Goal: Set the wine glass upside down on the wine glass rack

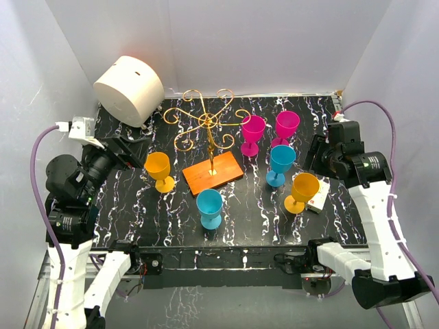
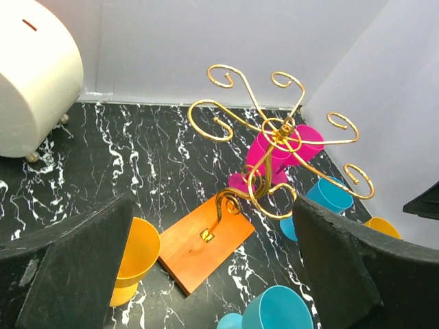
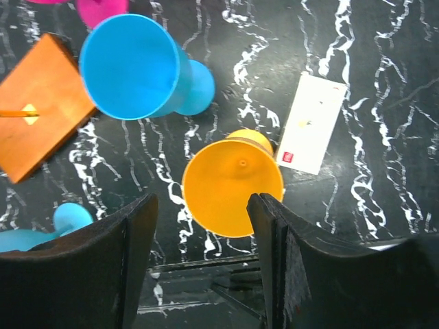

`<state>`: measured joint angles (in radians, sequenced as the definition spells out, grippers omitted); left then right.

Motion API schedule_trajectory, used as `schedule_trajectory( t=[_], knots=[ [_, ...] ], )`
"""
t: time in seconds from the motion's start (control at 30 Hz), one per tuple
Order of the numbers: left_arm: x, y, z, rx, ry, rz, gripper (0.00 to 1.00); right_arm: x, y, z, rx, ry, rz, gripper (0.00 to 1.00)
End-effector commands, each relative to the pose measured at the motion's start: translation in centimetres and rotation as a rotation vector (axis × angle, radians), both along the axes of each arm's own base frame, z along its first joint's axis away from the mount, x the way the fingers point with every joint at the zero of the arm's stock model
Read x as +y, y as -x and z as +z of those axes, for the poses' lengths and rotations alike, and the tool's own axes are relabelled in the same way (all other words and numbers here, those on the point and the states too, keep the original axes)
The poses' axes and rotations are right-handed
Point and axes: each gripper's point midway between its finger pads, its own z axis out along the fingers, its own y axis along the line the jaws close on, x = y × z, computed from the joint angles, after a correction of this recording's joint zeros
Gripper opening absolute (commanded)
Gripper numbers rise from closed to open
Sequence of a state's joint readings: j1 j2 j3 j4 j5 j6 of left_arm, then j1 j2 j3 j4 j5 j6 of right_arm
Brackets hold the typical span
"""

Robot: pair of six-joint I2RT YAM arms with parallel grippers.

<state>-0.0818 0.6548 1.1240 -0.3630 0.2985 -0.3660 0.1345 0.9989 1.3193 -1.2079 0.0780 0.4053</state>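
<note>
The wine glass rack (image 1: 206, 123), gold wire scrolls on a post, stands on its orange-brown wooden base (image 1: 213, 173) mid-table with nothing hanging on it. Several plastic wine glasses stand upright around it. My right gripper (image 3: 202, 260) is open, high over a yellow wine glass (image 3: 230, 188) at the right front; the bowl's rim shows just beyond its fingertips (image 3: 274, 240) and nothing is held. My left gripper (image 2: 212, 274) is wide open and empty, looking at the rack (image 2: 274, 130) and base (image 2: 206, 240), with another yellow glass (image 2: 134, 257) by its left finger.
Two magenta glasses (image 1: 252, 133) (image 1: 287, 127) stand right of the rack, a blue one (image 1: 281, 163) in front of them, another blue one (image 1: 210, 208) near the front edge. A white card (image 1: 319, 195) lies beside the right yellow glass (image 1: 302, 191). A big white cylinder (image 1: 129, 90) sits back left.
</note>
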Motion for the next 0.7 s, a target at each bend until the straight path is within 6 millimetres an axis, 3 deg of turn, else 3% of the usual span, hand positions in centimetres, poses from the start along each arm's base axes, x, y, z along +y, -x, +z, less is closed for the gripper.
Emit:
schedule_trajectory(
  t=[0.0,0.17,0.3,0.67],
  knots=[
    [-0.5,0.0,0.8,-0.05,-0.005,-0.033,0.99,-1.9,0.2,-0.7,0.037,0.099,-0.041,0.56],
    [-0.7,0.3,1.0,-0.063,-0.021,-0.051,0.99,2.0,0.0,-2.3,0.069,-0.062,0.1,0.56],
    [-0.7,0.2,1.1,-0.069,-0.03,-0.05,0.99,2.8,0.2,-4.9,0.132,-0.084,0.1,0.43],
    [0.1,0.3,1.6,-0.087,-0.062,-0.007,0.99,3.6,0.1,-8.5,0.205,0.045,0.038,0.37]
  ],
)
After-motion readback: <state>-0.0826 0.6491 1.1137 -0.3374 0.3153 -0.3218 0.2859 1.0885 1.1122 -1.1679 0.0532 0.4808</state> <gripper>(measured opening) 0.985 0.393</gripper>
